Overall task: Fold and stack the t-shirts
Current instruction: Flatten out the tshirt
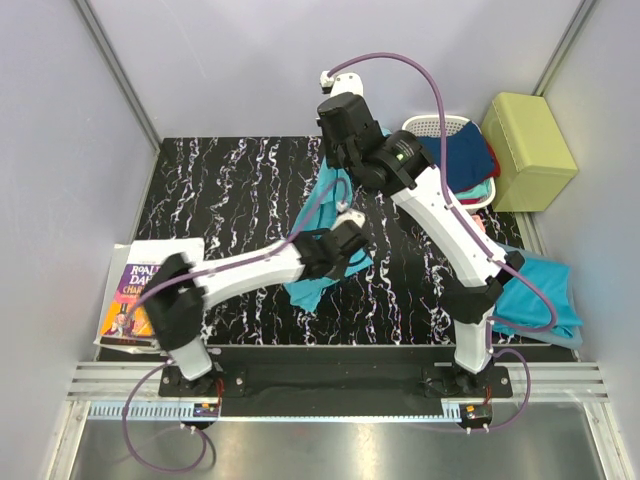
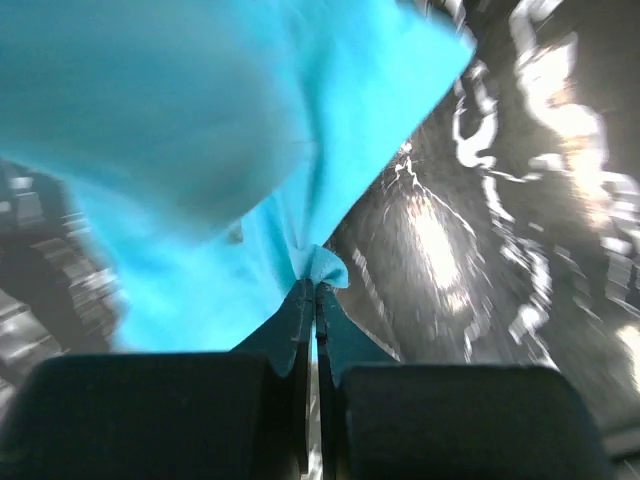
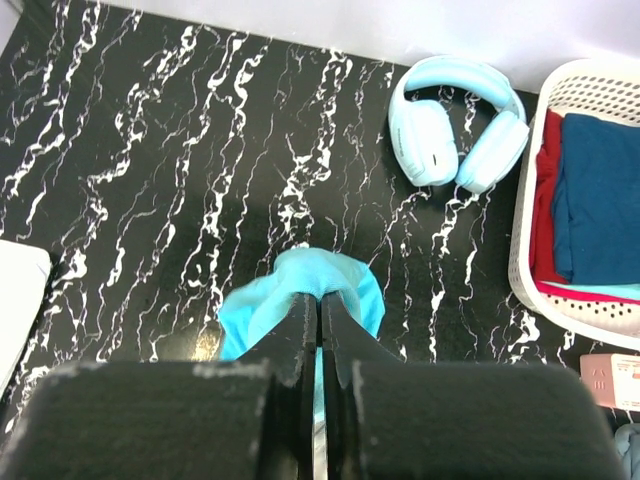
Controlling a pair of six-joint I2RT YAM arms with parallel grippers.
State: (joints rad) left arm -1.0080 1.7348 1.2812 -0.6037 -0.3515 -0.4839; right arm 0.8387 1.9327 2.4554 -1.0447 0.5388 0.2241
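One turquoise t-shirt (image 1: 318,268) hangs bunched between my two grippers over the middle of the black marbled table (image 1: 230,200). My left gripper (image 1: 345,232) is shut on a fold of it; in the left wrist view the cloth (image 2: 200,150) spreads up and left from the fingertips (image 2: 315,287). My right gripper (image 1: 342,162), higher and farther back, is shut on another bunch of the same shirt (image 3: 330,275), which pokes out past its closed tips (image 3: 320,297). A second turquoise t-shirt (image 1: 540,295) lies at the table's right edge beside the right arm.
A white basket (image 1: 432,125) with navy and red clothes stands at the back right, with a yellow-green box (image 1: 528,150) to its right. Pale blue headphones (image 3: 455,135) lie by the basket (image 3: 530,250). A book (image 1: 140,295) lies at the left edge.
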